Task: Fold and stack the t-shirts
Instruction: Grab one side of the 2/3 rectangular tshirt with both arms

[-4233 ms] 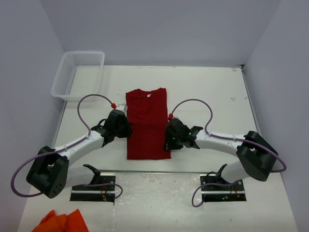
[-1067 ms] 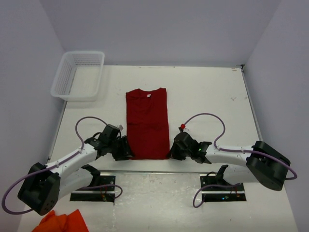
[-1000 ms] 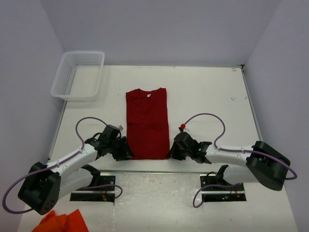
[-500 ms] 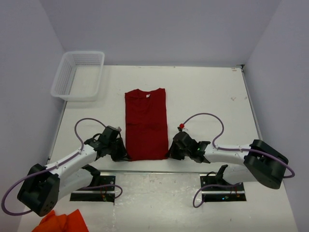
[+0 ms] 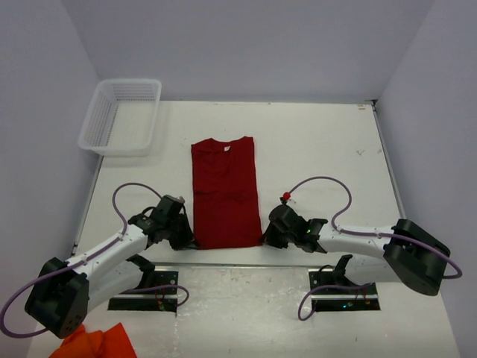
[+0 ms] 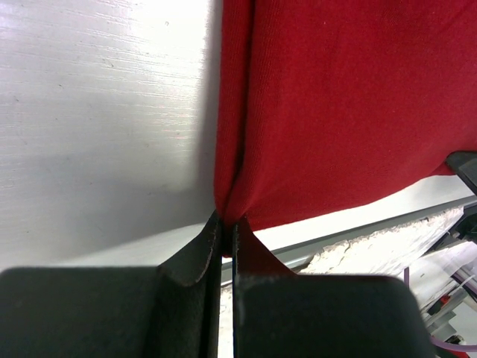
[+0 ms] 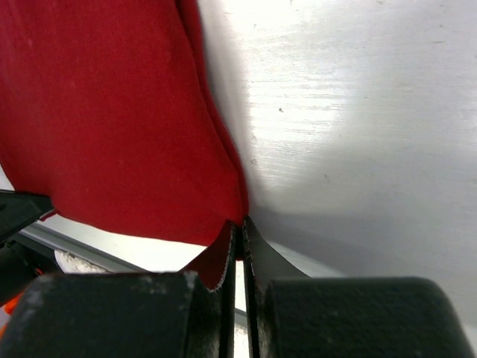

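Red t-shirt lies flat mid-table, folded into a long narrow strip, neck w/ small white label at the far end, hem toward the arms' bases. Down at the near-left corner, the left gripper has its jaws pressed together w/ red fabric pinched btwn them; wrist view shows the cloth bunching to a point right at the fingertips. Opposite side, the right gripper sits at the near-right corner, jaws clamped on the hem edge, a sliver of red caught btwn them. Both arms stretch low over the table, one each side of the shirt. White basket at the far-left corner, well apart from the shirt. Orange cloth near-left, by the left arm's base.
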`<state>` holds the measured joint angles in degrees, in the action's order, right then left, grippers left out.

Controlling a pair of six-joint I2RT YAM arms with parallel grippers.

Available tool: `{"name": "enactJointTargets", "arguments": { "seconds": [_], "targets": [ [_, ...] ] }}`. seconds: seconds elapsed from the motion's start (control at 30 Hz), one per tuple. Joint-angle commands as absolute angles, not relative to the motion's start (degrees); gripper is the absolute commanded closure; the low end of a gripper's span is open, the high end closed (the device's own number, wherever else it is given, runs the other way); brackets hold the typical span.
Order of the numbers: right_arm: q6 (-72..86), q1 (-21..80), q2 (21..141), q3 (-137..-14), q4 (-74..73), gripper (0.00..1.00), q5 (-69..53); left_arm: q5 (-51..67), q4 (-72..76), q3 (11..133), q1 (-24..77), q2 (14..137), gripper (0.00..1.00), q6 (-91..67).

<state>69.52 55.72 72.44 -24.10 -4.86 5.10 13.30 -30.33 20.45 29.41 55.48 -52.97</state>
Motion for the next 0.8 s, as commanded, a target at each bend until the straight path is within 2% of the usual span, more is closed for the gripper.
{"name": "enactJointTargets", "arguments": {
  "seconds": [0.0, 0.5, 0.77],
  "targets": [
    [70.4, 55.5, 72.5, -21.2, -17.8, 1.00, 12.0, 10.9, -34.1, 21.5, 29.6, 55.2, 1.00, -52.6],
    [71.9, 55.8, 70.0, -20.9, -20.0, 1.00, 12.7, 10.4, -36.2, 21.9, 29.5, 53.0, 1.00, -52.8],
    [66.7, 58.3, 72.3, -23.5, -17.9, 1.00, 11.8, 11.2, -35.4, 23.6, 29.6, 52.6, 1.00, -50.5]
  ]
}}
